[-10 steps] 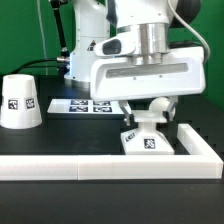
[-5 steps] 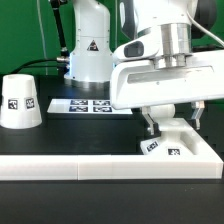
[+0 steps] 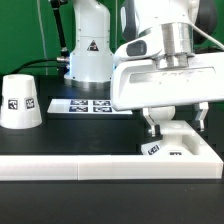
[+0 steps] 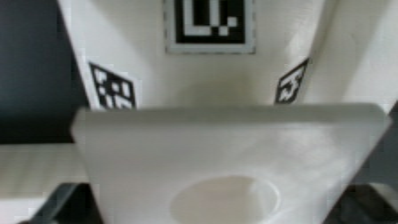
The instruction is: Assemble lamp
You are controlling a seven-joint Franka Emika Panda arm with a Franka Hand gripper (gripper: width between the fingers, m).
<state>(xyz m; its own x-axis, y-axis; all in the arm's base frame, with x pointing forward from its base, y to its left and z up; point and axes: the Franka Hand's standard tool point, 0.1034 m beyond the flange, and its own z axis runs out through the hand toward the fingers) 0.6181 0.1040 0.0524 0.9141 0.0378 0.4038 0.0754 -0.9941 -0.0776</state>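
Note:
The white lamp base (image 3: 172, 148) with black-and-white tags stands on the black table at the exterior view's right, in the corner of the white L-shaped wall (image 3: 90, 166). My gripper (image 3: 175, 122) is right above it, with a finger on each side of its raised middle, shut on it. In the wrist view the base (image 4: 214, 130) fills the picture, with a round socket recess (image 4: 231, 195) between my dark fingertips (image 4: 64, 206). The white cone shade (image 3: 20, 102) stands at the exterior view's left, well away. The ball bulb shows just behind my fingers in the exterior view.
The marker board (image 3: 88, 104) lies flat behind the middle of the table. The arm's white pedestal (image 3: 88, 50) stands behind it. The wall runs along the near edge and turns up at the exterior view's right.
My gripper and the lamp base have moved together toward the exterior view's right, into the wall's corner. In the last half second almost nothing has moved.

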